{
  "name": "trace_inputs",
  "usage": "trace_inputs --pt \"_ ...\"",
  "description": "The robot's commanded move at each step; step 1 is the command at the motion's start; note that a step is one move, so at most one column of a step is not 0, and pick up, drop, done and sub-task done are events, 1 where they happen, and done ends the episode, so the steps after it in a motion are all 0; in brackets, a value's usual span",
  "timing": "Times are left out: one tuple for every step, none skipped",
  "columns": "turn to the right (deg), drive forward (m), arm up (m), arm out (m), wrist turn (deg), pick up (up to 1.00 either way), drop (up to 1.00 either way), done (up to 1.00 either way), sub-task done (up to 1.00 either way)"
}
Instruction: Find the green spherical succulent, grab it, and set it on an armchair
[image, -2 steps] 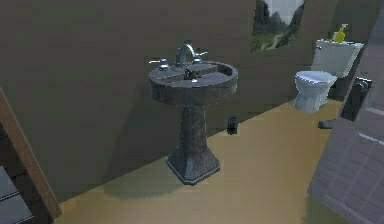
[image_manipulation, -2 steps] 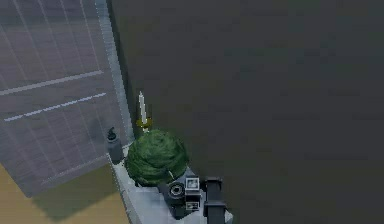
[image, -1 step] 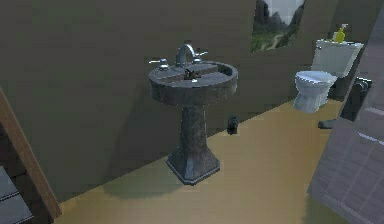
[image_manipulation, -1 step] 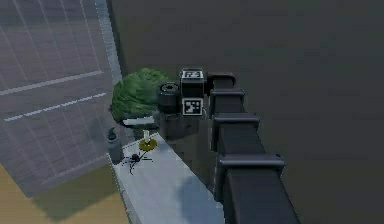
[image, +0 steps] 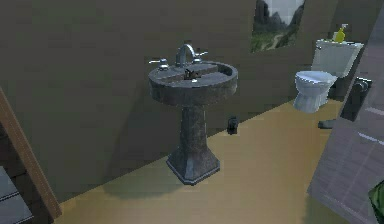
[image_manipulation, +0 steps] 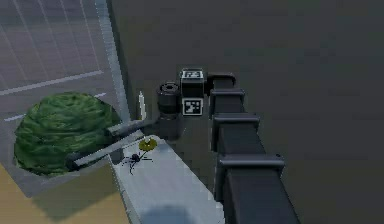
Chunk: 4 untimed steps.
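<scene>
Sitting low at the arm side view's left, the green spherical succulent (image_manipulation: 62, 130) shows as a large, ridged dome in front of a grey panelled door. Whether it rests on something or hangs free cannot be made out. The gripper (image_manipulation: 100, 143) reaches toward it, its thin fingers running past the dome's near edge. With the plant right at the gripper's far end, I cannot tell whether it holds anything. Just beside the fingers a small yellow thing (image_manipulation: 147, 144) lies on a pale ledge (image_manipulation: 175, 190), which runs along the extended arm (image_manipulation: 240, 150).

The forward view shows a pedestal sink (image: 193, 85) close ahead and a toilet (image: 315, 85) farther off. The carry to an armchair therefore probably means driving out of a tight bathroom.

The main risk is a poor grip, because a round, bulky plant could roll out of the fingers on the lift. Turning the base with the arm out could also knock the plant against the door or the ledge.
</scene>
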Motion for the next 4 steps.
trace_inputs --pt "0.0 0.0 0.0 0.0 -45.0 0.0 0.0 0.0 0.0" --pt "0.0 0.0 0.0 0.0 -9.0 0.0 0.0 0.0 0.0" --pt "0.0 0.0 0.0 -0.18 0.0 0.0 0.0 0.0 0.0" --pt "-39.0 0.0 0.0 0.0 0.0 0.0 0.0 0.0 0.0"
